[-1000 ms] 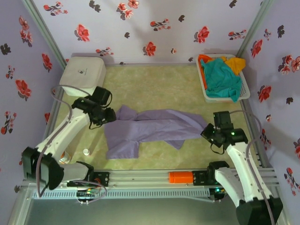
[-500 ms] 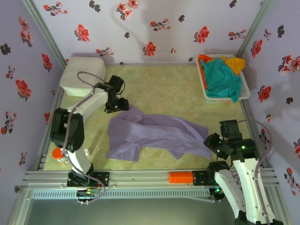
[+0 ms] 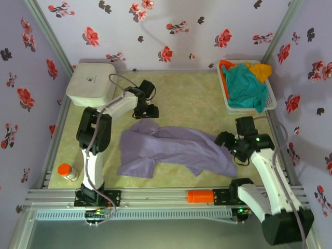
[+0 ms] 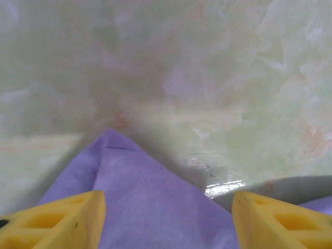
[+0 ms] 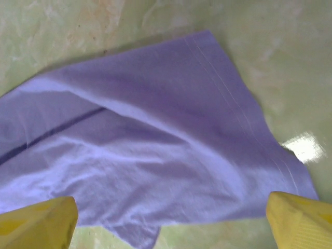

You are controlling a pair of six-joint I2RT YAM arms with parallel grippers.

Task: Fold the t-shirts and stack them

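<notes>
The lavender t-shirt [image 3: 176, 150], rumpled on the bench [image 3: 187, 93] (other shirts [image 3: 244, 83] are heaped in the far-right basket [image 3: 224, 88]), is best gripped at its corners and drawn flat before folding; the left gripper [image 3: 147, 111] is seen with jaws partly spread over the far corner, the right gripper [image 3: 226, 141] with jaws wide above the right hem, nothing held.
</notes>
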